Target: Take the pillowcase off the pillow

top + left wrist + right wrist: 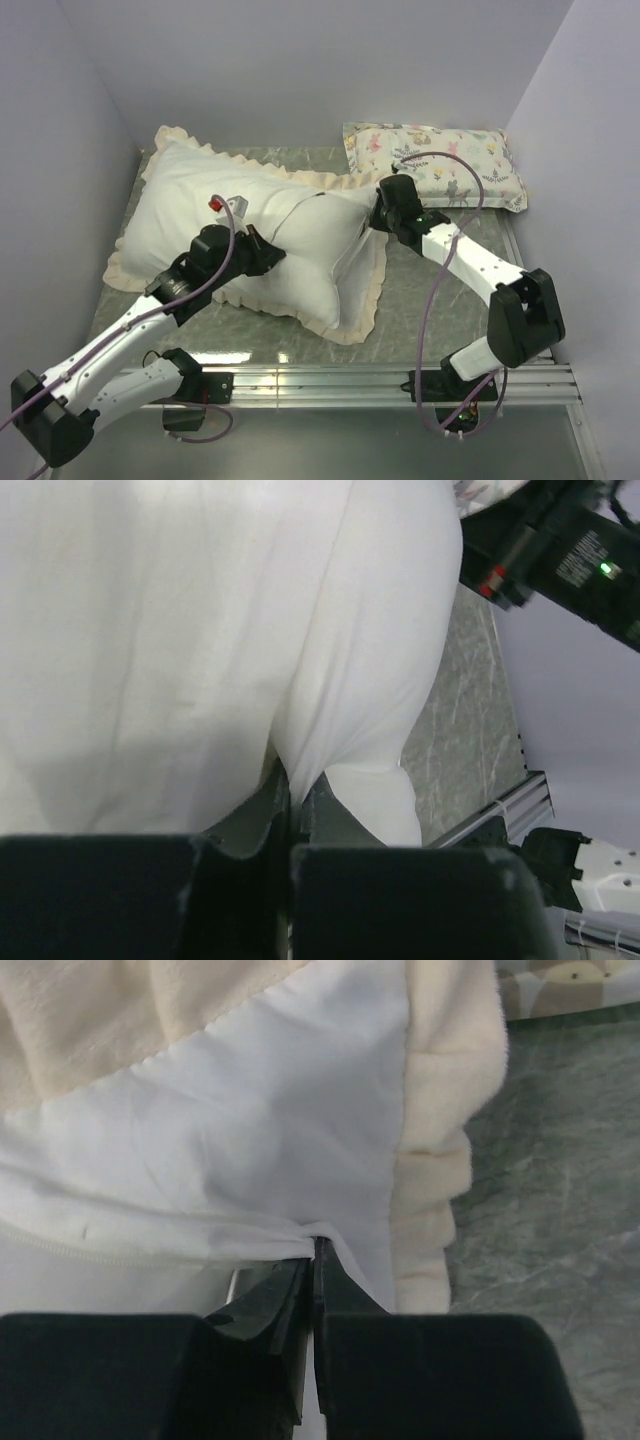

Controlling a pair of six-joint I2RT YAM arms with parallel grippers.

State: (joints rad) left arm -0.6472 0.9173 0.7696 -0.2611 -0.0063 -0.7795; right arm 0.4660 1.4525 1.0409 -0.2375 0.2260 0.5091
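Note:
The pillowcase (190,200) lies across the table with its white lining outward and its cream frill (355,320) around the edge; no dark grey shows. The plump white pillow (320,245) bulges at its right half. My left gripper (268,250) is shut on a fold of smooth white cloth (330,680) that looks like the pillow's; its fingers (295,795) meet in the crease. My right gripper (378,215) is shut on the pillowcase's white lining (250,1140) right beside the frill (440,1110), with the cloth bunched at the fingertips (318,1245).
A smaller pastel animal-print pillow (440,165) lies at the back right, just behind my right gripper. Walls close the table on the left, back and right. A metal rail (400,380) runs along the near edge. Bare grey tabletop (430,300) shows at the front right.

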